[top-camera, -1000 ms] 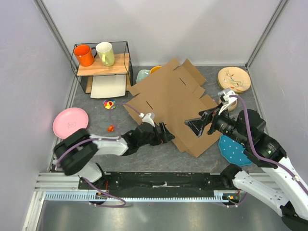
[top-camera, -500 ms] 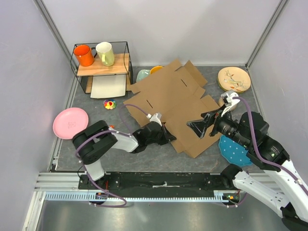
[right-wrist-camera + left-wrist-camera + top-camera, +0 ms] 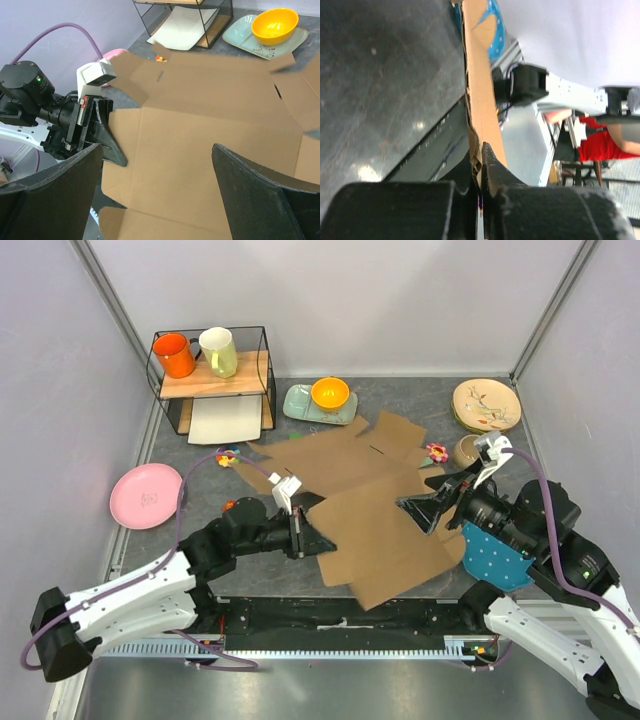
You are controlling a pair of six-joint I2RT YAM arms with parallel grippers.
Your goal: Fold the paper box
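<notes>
1. Nearest the arm bases, one corner of the box (image 3: 370, 540), a flat brown cardboard sheet, reaches out over the near edge of the worktop (image 3: 400, 400).
2. The left gripper (image 3: 303, 532) is clenched on the sheet's left edge. Its wrist view shows the card pinched edge-on between the fingers. The sheet extends to this gripper's right.
3. Slightly farther and to the right, the right gripper (image 3: 416, 512) hangs spread wide above the sheet's right half, grasping nothing. It does not touch the card.
4. The sheet lies unfolded at the worktop's centre, between the arms. Its long axis seems to run from far left to near right.
5. Its far flaps end just short of an orange bowl (image 3: 330, 393).
6. The left arm is lifting the sheet, and the right is nearer the right-hand flaps.
</notes>
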